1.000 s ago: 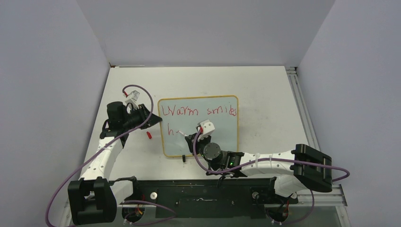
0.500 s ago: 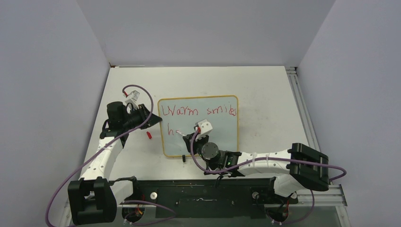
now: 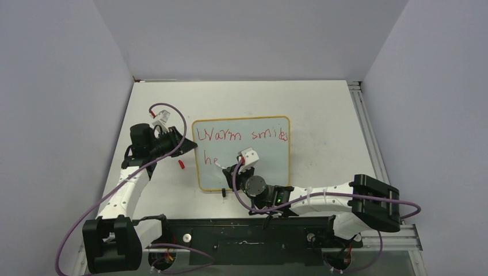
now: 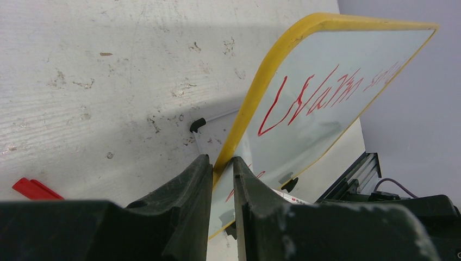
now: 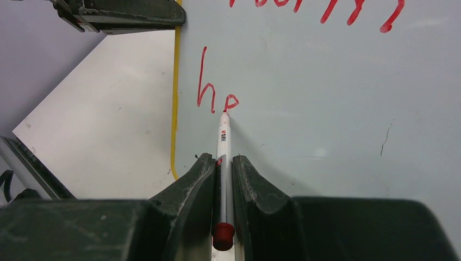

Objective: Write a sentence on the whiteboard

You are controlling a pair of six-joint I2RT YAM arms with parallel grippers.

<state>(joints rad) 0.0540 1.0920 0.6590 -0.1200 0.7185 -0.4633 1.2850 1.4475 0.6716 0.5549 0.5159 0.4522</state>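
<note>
- Right wrist view: the right gripper (image 5: pixel 223 163) is pinching a white marker (image 5: pixel 223 142) between its fingers, and the red tip touches the whiteboard (image 5: pixel 326 109) at the "e" of "he".
- The sentence (image 3: pixel 241 135) reads "Warm smiles" on the far line, with "he" at the left of the near line.
- The left gripper (image 4: pixel 223 166) is clamped on the whiteboard's yellow left edge.
- The whiteboard sits mid-surface (image 3: pixel 322 109).
- A small red piece (image 3: pixel 181 164) lies just left of it.
</note>
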